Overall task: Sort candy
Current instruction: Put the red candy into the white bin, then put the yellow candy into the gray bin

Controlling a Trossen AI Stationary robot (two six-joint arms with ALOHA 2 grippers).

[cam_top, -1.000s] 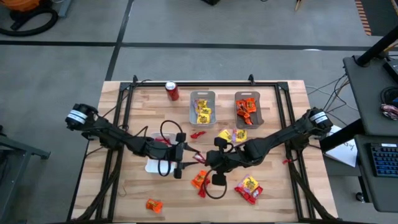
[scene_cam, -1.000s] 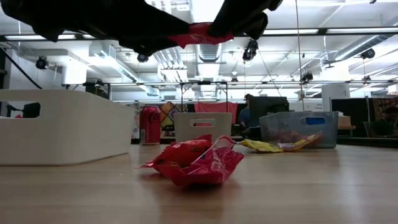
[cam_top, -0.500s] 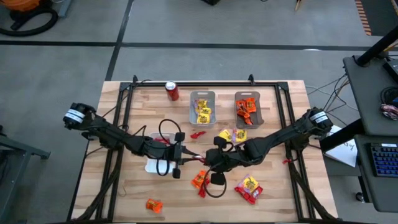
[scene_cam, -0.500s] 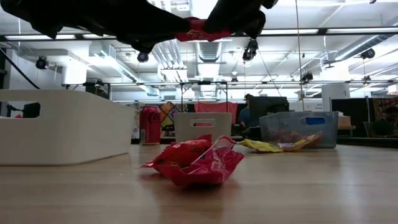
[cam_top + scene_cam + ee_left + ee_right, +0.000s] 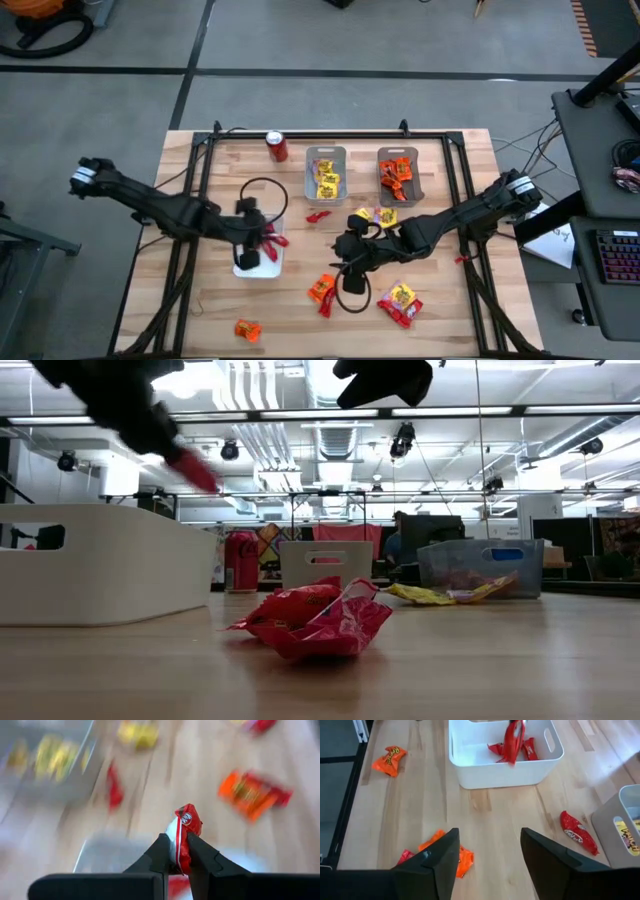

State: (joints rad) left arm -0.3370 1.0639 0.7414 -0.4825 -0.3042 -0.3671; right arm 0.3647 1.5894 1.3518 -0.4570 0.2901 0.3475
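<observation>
Wooden desk (image 5: 210,310) carries scattered candy (image 5: 400,300); left gripper (image 5: 178,862) pinches a red packet (image 5: 186,827) above the white tray (image 5: 470,770), presumably to drop it with other reds; right gripper (image 5: 490,855) hangs spread nearby

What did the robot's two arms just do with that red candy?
The right gripper let go of the red candy and now stands open over the table's middle. The left gripper closed on it and carried it leftward to above the white tray. The loose candy on the table, the two grey bins and the soda can stayed put.
</observation>
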